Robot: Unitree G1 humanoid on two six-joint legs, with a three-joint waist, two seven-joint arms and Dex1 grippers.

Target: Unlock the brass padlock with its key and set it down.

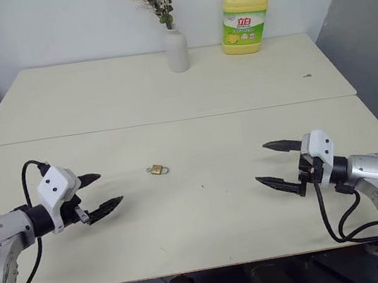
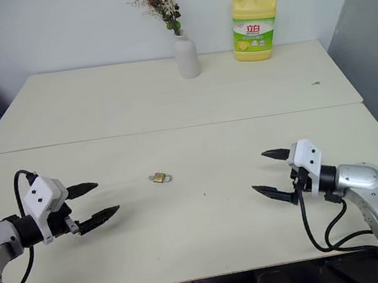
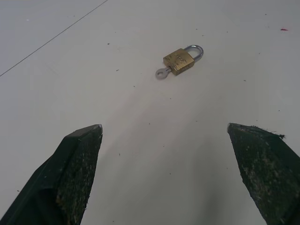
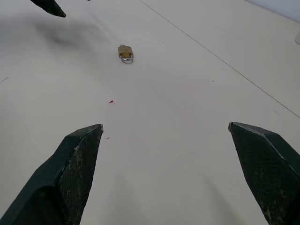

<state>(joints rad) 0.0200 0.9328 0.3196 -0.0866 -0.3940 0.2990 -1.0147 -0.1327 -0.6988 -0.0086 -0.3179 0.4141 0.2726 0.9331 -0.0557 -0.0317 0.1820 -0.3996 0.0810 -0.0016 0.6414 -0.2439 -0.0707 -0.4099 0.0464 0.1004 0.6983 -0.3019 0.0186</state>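
Tabletop (image 1: 167,88) cream, seamed; wall seemingly white.

Brass padlock (image 1: 157,170) between open tools

Head pair high, facing down over table (image 1: 169,102); wrist cameras low, both share padlock (image 3: 179,61).

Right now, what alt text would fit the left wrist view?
A small brass padlock with its key in it lies on a pale table, beyond the open left gripper.
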